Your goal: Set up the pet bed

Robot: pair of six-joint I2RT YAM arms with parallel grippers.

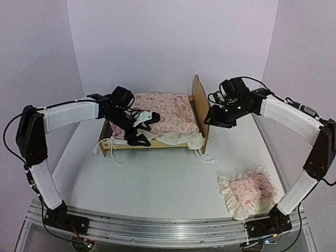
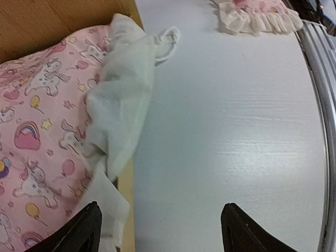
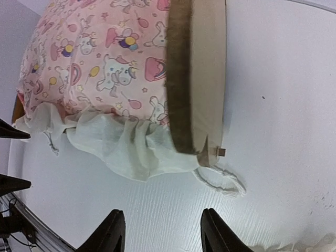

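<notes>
the light plywood pet bed [image 1: 199, 102] at the middle of the white desk [image 1: 157, 178] holds the pink printed ruffled cushion [image 1: 168, 118], the left gripper [image 2: 160, 239] and right gripper [image 3: 160, 236] hover beside it empty, the left open and the right part open, and only the top view shows the small pink ruffled pillow [image 1: 247, 191] whole.

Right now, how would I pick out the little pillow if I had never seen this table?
Start at the white table with the wooden bed at its back. Come forward to the near right corner: the pillow lies there alone, flat on the table. It has the same pink print as the mattress in the bed, but is much smaller, with a cream ruffle all round.
</notes>
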